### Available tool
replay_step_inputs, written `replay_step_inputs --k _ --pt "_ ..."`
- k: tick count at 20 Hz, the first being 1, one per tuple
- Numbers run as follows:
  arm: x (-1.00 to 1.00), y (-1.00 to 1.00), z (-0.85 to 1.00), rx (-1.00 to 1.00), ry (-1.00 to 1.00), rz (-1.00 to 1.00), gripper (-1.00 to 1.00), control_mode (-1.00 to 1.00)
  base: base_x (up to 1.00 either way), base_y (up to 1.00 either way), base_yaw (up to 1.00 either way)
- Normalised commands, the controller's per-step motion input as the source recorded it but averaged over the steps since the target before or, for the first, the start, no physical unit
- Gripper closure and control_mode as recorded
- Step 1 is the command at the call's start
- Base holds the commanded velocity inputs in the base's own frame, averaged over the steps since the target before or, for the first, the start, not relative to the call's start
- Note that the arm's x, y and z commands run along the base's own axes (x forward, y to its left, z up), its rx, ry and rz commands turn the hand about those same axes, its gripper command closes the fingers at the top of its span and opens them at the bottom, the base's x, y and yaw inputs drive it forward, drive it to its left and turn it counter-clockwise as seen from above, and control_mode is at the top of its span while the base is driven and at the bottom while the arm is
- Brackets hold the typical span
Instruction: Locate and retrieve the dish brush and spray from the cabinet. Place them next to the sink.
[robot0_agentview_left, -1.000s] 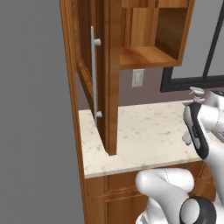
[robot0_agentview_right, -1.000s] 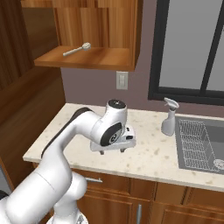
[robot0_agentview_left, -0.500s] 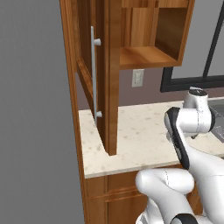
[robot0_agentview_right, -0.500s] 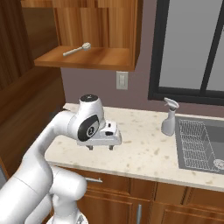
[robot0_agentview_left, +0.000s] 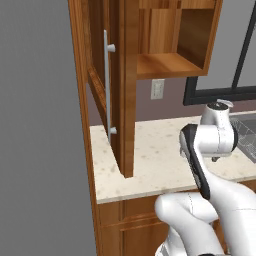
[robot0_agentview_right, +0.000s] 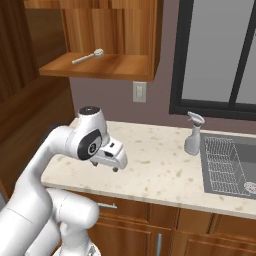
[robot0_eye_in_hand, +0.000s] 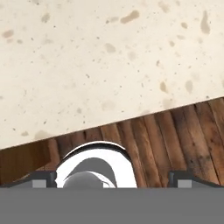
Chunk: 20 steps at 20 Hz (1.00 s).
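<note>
1. Overhead, the cabinet (robot0_agentview_right: 107, 35) hangs open, and the dish brush (robot0_agentview_right: 87, 56) lies on its wooden shelf.
2. Below it, the spray (robot0_agentview_right: 193, 134) stands upright on the speckled surface (robot0_agentview_right: 150, 170), just beside the sink (robot0_agentview_right: 227, 165).
3. Low over the surface's front part, the hand (robot0_agentview_right: 116, 162) hovers with its jaws wide apart, holding nothing, well apart from the spray.
</note>
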Motion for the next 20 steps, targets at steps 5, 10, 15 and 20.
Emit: replay_step_inputs --k 5,10,15,20 --pt "-0.16 0.34 0.15 -0.04 -0.13 -0.09 -1.0 -1.0 0.0 0.0 0.0" --pt "-0.07 0.23 0.59 -0.03 -0.18 -0.07 -1.0 -1.0 0.0 0.0 0.0" --pt "-0.08 0.19 0.67 -0.05 -0.19 -0.05 -1.0 -1.0 0.0 0.0 0.0" --pt "-0.15 0.21 0.76 0.0 -0.12 0.0 -1.0 -1.0 0.0 0.0 0.0"
